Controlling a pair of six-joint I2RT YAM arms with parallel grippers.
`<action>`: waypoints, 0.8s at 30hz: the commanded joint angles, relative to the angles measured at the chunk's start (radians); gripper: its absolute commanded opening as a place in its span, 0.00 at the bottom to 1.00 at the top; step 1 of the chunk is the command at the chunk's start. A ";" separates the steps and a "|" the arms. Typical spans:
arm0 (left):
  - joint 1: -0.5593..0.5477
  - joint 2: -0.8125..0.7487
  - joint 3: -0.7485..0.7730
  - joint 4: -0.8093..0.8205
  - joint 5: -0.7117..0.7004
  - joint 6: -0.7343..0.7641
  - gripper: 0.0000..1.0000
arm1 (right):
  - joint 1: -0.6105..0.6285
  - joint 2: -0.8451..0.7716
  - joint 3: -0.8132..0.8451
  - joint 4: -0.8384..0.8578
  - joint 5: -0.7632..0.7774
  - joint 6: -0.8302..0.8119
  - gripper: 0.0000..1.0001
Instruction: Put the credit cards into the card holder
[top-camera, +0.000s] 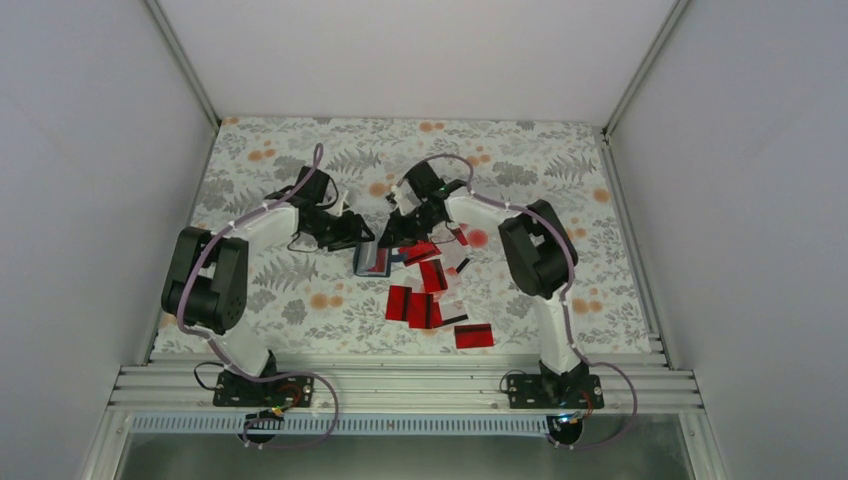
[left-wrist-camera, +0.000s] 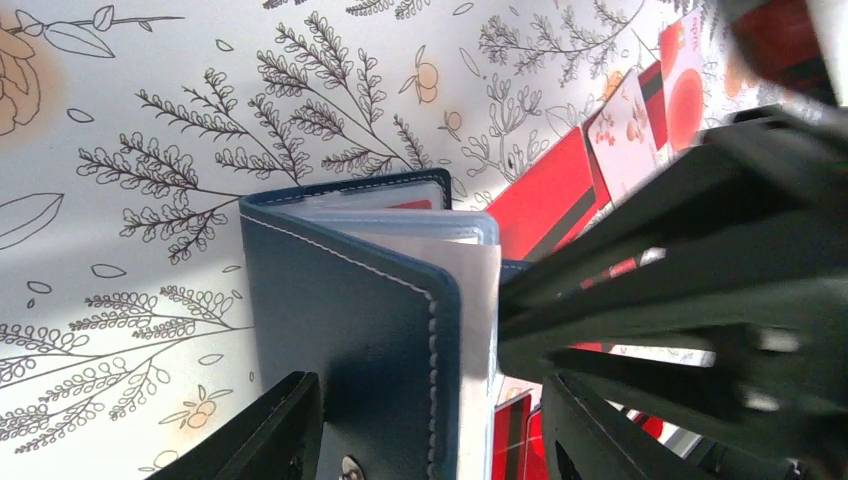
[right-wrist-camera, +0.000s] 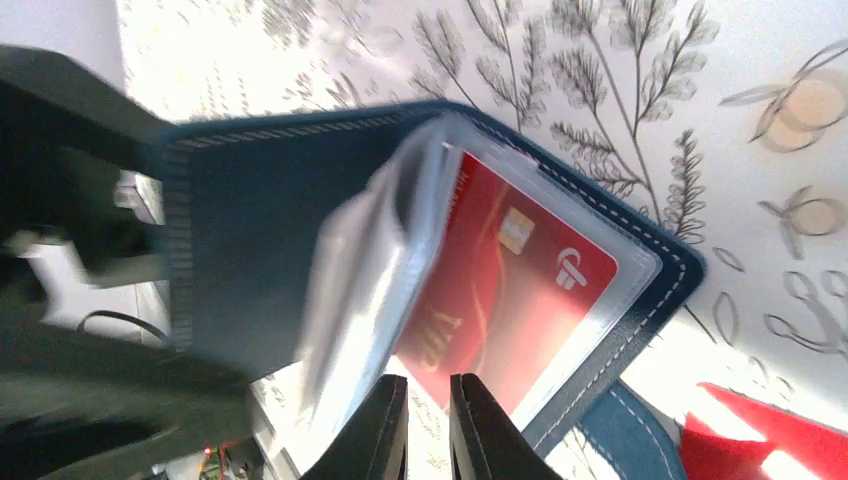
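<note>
Enclosure walls (top-camera: 90, 150): pale panels on the left, right and far sides of the table.
Table (top-camera: 300, 290): covered by a cloth with a leaf and orange-flower print; a metal rail (top-camera: 400, 385) runs along the near edge under both arm bases.
Left arm (top-camera: 210, 275): reaches in toward the middle of the table.
Right arm (top-camera: 535, 250): bends inward from the other side, so the two wrists meet over the card holder and hide part of it from above.
Credit cards (top-camera: 432, 300): loose and mostly red, overlapping in a scatter from just right of the holder toward the near edge. One lies a little apart at the near right.
Card holder (left-wrist-camera: 340, 330): at mid-table, navy, standing open on the cloth with its clear sleeves (right-wrist-camera: 360, 260) fanned out.
Left gripper (left-wrist-camera: 428, 385): jaws apart, one finger on each side of the holder's far end.
Right gripper (right-wrist-camera: 428, 385): fingers almost together at the sleeves' edge; whether they pinch a sleeve cannot be told. Its dark body blocks the right half of the left wrist view.
Card in the sleeve (right-wrist-camera: 500, 280): red, lying in the pocket against the far cover.
Snap (left-wrist-camera: 349, 465): a pale stud low on the outer cover.
</note>
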 joint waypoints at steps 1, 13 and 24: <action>-0.022 0.036 0.032 -0.006 -0.045 -0.027 0.54 | -0.034 -0.125 -0.002 -0.029 0.002 -0.006 0.12; -0.083 0.069 0.078 -0.028 -0.103 -0.082 0.49 | -0.091 -0.310 -0.214 0.016 0.044 0.014 0.13; -0.195 0.056 0.184 -0.181 -0.268 -0.174 0.53 | -0.098 -0.385 -0.334 0.056 0.111 0.060 0.12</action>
